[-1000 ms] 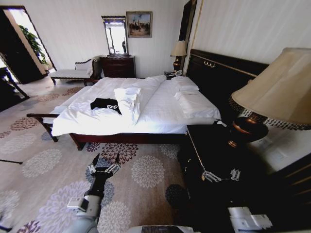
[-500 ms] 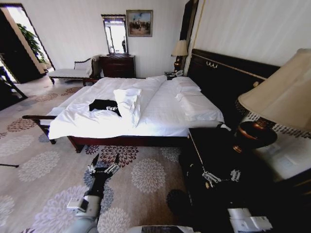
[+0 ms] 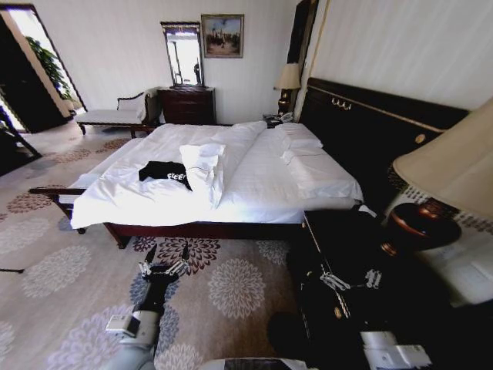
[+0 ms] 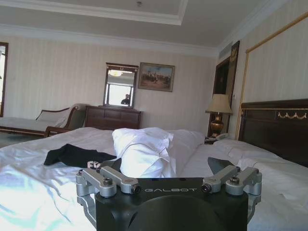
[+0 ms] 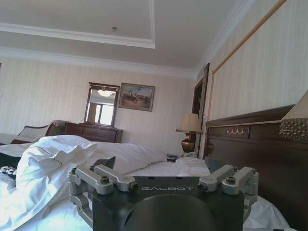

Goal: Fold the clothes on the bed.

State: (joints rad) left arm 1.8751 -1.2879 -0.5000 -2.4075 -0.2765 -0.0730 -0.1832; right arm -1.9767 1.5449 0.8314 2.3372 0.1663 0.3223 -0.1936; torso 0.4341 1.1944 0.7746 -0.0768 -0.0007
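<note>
The clothes, a black T-shirt (image 3: 164, 173) with white lettering, lie crumpled on the white sheet of the bed (image 3: 254, 185), near its foot end beside a folded duvet (image 3: 204, 166). My left gripper (image 3: 165, 263) is open, held low over the flowered carpet a good way short of the bed's side. My right gripper (image 3: 350, 279) is open too, hanging over the dark nightstand (image 3: 347, 235). From the left wrist the T-shirt (image 4: 72, 156) lies beyond the open left gripper (image 4: 166, 169). In the right wrist view a corner of the T-shirt (image 5: 6, 164) shows past the right gripper (image 5: 161, 168).
A tall dark headboard (image 3: 370, 131) and pillows (image 3: 308, 166) are on the right. A lamp (image 3: 454, 169) stands on the nightstand close to my right arm. A bench (image 3: 54, 193) sits at the bed's foot. Dresser (image 3: 186, 104) and chaise (image 3: 108, 116) line the far wall. Open carpet (image 3: 231, 285) lies ahead.
The whole picture has shifted, so the camera has moved: the bed sits a little lower and further left, the lamp further right. Both arms keep their pose against my body.
</note>
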